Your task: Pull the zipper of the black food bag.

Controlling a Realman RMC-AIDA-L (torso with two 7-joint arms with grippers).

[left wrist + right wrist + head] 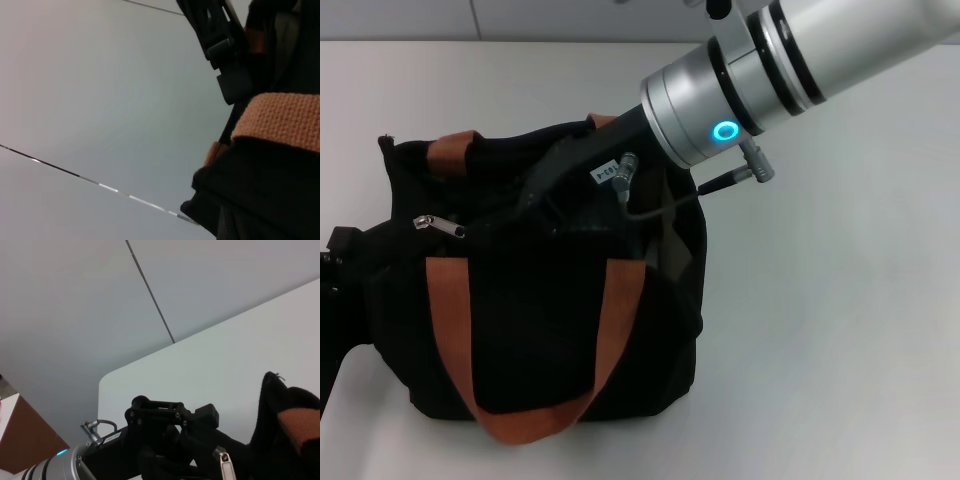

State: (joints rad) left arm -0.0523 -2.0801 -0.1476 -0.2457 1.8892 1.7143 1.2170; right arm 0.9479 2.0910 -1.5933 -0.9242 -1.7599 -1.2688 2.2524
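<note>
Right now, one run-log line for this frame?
phase: reaching zipper | right gripper: over black food bag top, fingers unclear | zipper: free, near bag's left end | left gripper: at bag's left end, mostly out of view

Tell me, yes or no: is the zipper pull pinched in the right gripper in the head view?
No. The zipper lies free near the black food bag's left end, while the right gripper is farther right.
</note>
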